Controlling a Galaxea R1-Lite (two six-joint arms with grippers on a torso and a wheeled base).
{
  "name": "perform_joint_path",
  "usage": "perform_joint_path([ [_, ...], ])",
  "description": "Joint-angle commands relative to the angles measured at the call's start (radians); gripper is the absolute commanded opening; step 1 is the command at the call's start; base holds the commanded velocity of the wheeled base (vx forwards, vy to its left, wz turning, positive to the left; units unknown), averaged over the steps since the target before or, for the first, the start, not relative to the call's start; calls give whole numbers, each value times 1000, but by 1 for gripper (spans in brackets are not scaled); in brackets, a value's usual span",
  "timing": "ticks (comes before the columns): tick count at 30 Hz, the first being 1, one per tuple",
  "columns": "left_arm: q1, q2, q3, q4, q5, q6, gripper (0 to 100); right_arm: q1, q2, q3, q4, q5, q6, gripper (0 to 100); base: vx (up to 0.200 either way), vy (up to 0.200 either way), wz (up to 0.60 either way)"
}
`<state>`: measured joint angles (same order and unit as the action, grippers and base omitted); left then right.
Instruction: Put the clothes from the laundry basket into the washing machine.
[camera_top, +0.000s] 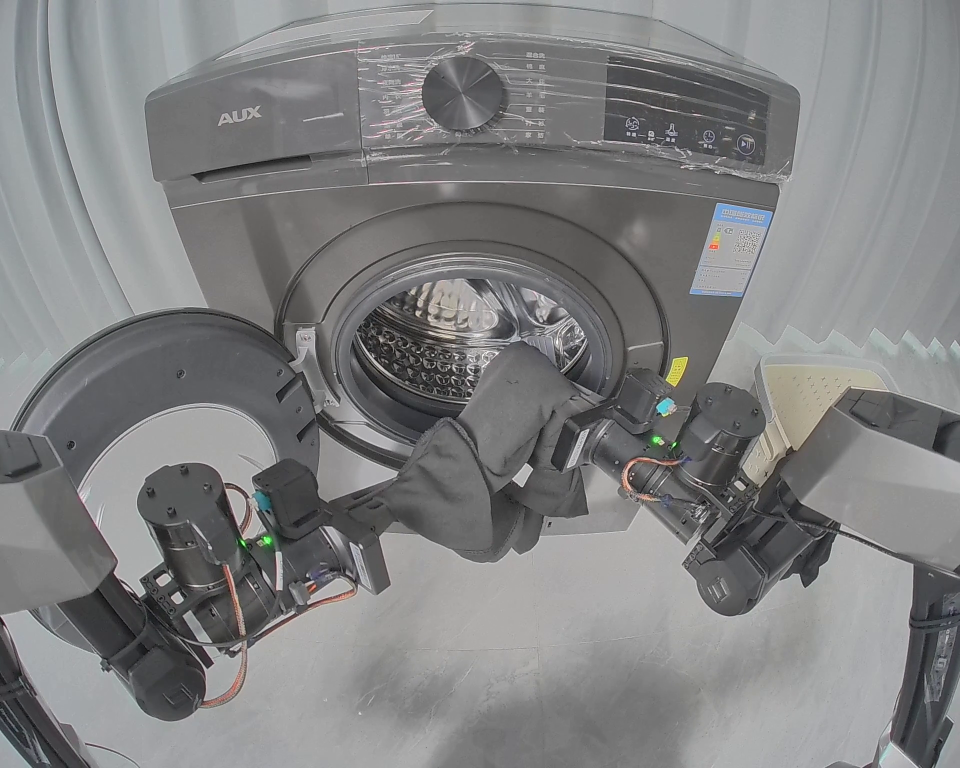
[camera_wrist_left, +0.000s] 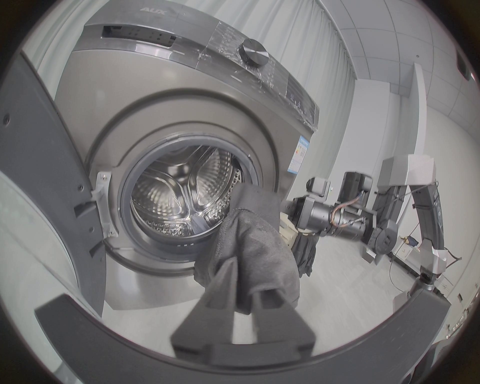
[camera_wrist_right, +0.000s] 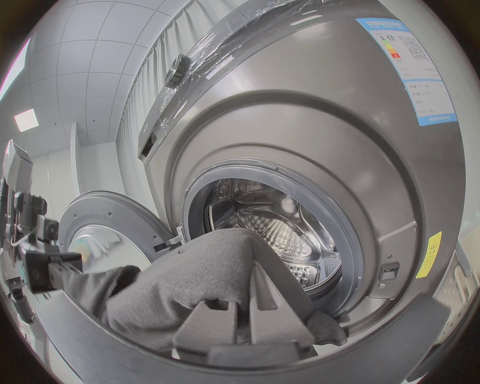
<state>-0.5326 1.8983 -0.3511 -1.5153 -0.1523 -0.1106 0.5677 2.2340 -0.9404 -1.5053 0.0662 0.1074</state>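
The left hand (camera_top: 390, 512) is clamped on the low end of a dark grey garment (camera_top: 480, 460), just right of the swung-open door (camera_top: 150, 390). The cloth spans both hands, likely to keep it off the floor, and its top lies over the washing machine (camera_top: 250, 230) drum rim. The right hand (camera_top: 565, 440) grips the upper end there. The laundry basket (camera_top: 815, 395) stands far right.

Washing machine (camera_top: 300, 230) was metallic grey, its drum (camera_top: 430, 350) bright silver with a dimpled pattern. Garment (camera_top: 490, 450) at the machine's opening was plain charcoal, unpatterned. The machine's front bore a blue-and-white label (camera_top: 732, 250) and a small yellow sticker (camera_top: 678, 371); laundry basket (camera_top: 805, 398) beside the machine was cream with fine perforations.
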Motion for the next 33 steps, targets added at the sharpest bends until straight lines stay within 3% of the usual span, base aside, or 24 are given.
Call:
perform_joint_path([
  [1, -1, 71, 52, -29, -1, 5, 100, 5, -25, 14, -1, 0, 0, 0, 0, 0, 0],
  [8, -3, 74, 141, -29, -30, 8, 100, -22, -22, 14, -1, 0, 0, 0, 0, 0, 0],
  [14, 0, 81, 139, -29, -29, 8, 100, -35, -27, 11, -1, 0, 0, 0, 0, 0, 0],
  [19, 2, 85, 161, -29, -36, 35, 100, -9, -47, 25, -9, 1, 0, 0, 0, 0, 0],
  [23, 0, 137, 57, -29, -35, 40, 100, 70, -68, 65, -7, 1, 0, 0, 0, 0, 0],
  [28, 26, 217, -103, -28, -27, 31, 100, 100, -62, 77, -12, 1, 0, 0, 0, 0, 0],
  [33, 34, 245, -169, -29, -30, 29, 100, 112, -60, 95, -13, 4, 0, 0, 0, 0, 0],
])
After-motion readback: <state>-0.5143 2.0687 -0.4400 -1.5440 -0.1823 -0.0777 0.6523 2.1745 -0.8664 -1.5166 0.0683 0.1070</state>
